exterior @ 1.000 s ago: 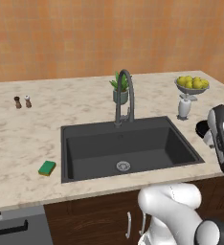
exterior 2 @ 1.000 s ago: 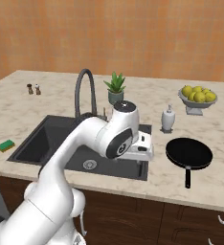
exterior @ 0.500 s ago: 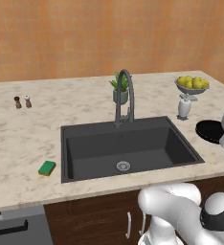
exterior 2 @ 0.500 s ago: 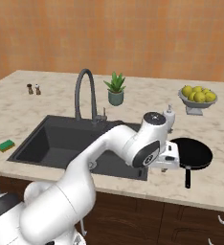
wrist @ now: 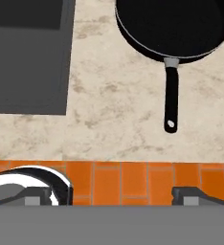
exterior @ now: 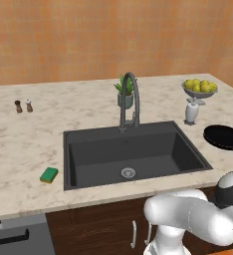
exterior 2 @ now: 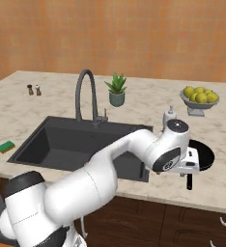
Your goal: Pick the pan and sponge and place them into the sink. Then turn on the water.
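Black fingertips: the gripper (wrist: pixel 118 196) stands fully apart, holding nothing, above the counter edge.
Pan (wrist: pixel 173 24): flat on the counter (wrist: pixel 114 119) right of the sink (exterior: pixel 133 149), handle toward the robot, likely the first pick.
Sponge (exterior: pixel 49 175): left of the basin, untouched.
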Controlling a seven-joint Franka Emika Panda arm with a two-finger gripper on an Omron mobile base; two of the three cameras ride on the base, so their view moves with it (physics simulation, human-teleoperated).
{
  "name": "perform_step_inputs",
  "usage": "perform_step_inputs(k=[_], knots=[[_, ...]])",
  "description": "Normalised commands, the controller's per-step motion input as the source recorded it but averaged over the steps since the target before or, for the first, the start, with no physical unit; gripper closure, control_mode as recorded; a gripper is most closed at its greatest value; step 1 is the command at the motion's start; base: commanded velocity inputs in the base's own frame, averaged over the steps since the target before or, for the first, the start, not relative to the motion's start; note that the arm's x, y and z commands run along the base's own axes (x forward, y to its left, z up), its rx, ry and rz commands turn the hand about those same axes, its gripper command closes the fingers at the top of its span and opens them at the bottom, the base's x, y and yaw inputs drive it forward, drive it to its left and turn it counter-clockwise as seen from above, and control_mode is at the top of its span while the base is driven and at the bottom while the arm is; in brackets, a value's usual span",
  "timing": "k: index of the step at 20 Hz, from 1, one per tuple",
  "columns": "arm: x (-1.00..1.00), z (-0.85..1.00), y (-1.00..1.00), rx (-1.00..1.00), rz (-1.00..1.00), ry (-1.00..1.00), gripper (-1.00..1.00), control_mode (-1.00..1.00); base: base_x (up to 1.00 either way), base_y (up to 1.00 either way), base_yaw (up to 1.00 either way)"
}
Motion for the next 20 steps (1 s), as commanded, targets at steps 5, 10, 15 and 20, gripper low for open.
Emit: perform_step_inputs(k=[5,10,15,20], knots=[[0.26,-0.18,-0.45,0.01,0.0,0.0,-1.0,-1.0,0.0,0.0,0.0],[0.33,-0.17,-0.24,0.0,0.0,-0.03,-1.0,-1.0,0.0,0.0,0.0],[0.31,-0.24,-0.18,0.0,0.0,-0.01,-1.0,-1.0,0.0,0.0,0.0],[0.24,-0.25,-0.05,0.0,0.0,0.0,-1.0,-1.0,0.0,0.0,0.0]])
